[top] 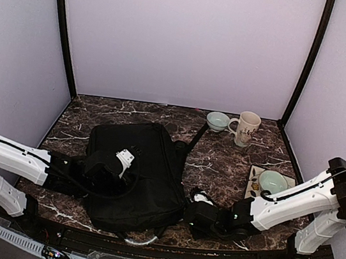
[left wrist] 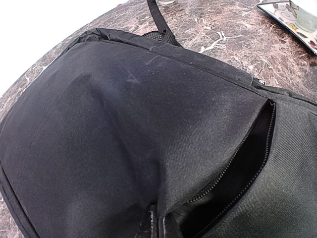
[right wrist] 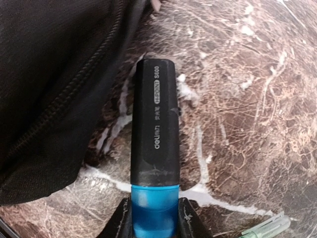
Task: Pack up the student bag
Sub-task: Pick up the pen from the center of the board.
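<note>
The student bag (top: pixel 143 183) lies flat on the marble table, black, with its strap (top: pixel 196 136) running toward the back. My left gripper (top: pixel 132 155) rests on top of it. In the left wrist view its fingers (left wrist: pixel 161 223) are shut on a pinch of the bag's fabric (left wrist: pixel 124 124), next to an open zipper slot (left wrist: pixel 247 158). My right gripper (top: pixel 194 205) sits at the bag's right front corner. It is shut (right wrist: pixel 153 218) on the blue end of a black highlighter (right wrist: pixel 154 124), which points away over the table beside the bag's edge (right wrist: pixel 49 74).
A teal bowl (top: pixel 217 120) and a white mug (top: pixel 246 127) stand at the back right. A patterned plate (top: pixel 253 186) bearing another teal bowl (top: pixel 273 181) is at the right. A pale green pen (right wrist: pixel 265 228) lies near the right gripper.
</note>
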